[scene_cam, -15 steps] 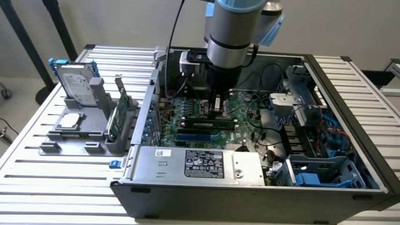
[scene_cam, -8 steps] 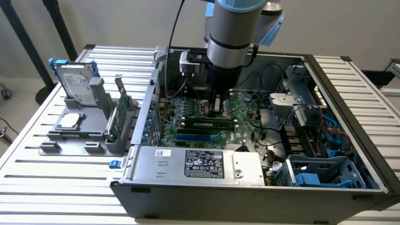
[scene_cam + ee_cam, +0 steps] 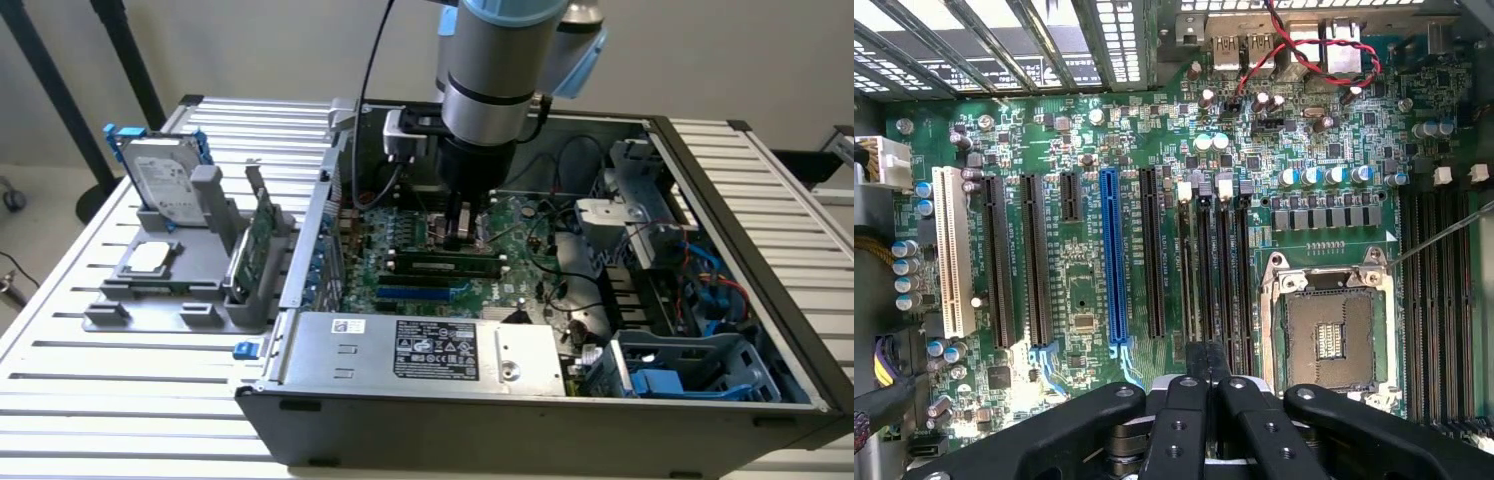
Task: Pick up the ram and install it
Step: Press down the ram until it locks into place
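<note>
Presently, the claw [image 3: 1211, 352] is clenched over the motherboard [image 3: 1079, 270]; the ram [image 3: 443, 267] stands among the memory slots [image 3: 1226, 270], near the claw.

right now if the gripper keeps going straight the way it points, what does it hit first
Probably the bank of dark memory slots beside the processor socket; the gripper points down at the board, though its exact landing spot and height are unclear.
</note>
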Controlling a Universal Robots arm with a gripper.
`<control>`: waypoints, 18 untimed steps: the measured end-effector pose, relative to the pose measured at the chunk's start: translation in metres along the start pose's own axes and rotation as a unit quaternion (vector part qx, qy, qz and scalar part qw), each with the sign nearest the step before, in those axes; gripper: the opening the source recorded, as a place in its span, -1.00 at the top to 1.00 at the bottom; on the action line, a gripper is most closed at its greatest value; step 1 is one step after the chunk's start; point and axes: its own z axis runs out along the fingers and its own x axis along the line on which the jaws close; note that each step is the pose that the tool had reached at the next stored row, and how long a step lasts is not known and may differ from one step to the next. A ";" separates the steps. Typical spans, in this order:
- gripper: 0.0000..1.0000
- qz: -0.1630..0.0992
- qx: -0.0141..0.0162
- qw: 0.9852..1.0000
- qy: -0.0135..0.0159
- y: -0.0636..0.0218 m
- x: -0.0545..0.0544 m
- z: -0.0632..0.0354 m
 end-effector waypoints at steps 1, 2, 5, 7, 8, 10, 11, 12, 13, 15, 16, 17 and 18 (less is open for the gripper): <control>0.79 0.000 0.000 1.000 0.000 0.0000 0.000 0.0000; 0.79 0.000 0.000 1.000 0.000 0.0000 0.000 0.0000; 0.79 0.000 0.000 1.000 0.000 0.0000 0.000 0.0000; 0.79 0.000 0.002 1.000 0.000 0.0005 0.000 0.0000; 0.79 -0.001 0.004 1.000 0.000 0.0006 0.000 0.0002; 0.79 -0.003 0.008 1.000 0.000 0.0011 0.000 0.0009; 0.79 -0.005 0.009 1.000 -0.001 0.0014 0.000 0.0014; 0.79 -0.005 0.010 1.000 -0.001 0.0017 0.000 0.0020; 0.79 -0.006 0.011 1.000 -0.001 0.0019 0.000 0.0030; 0.79 -0.006 0.011 1.000 -0.001 0.0023 0.000 0.0056; 0.79 -0.007 0.011 1.000 -0.001 0.0023 0.001 0.0071; 0.79 -0.008 0.011 1.000 -0.001 0.0024 0.001 0.0085; 0.79 -0.009 0.012 1.000 -0.001 0.0025 0.001 0.0099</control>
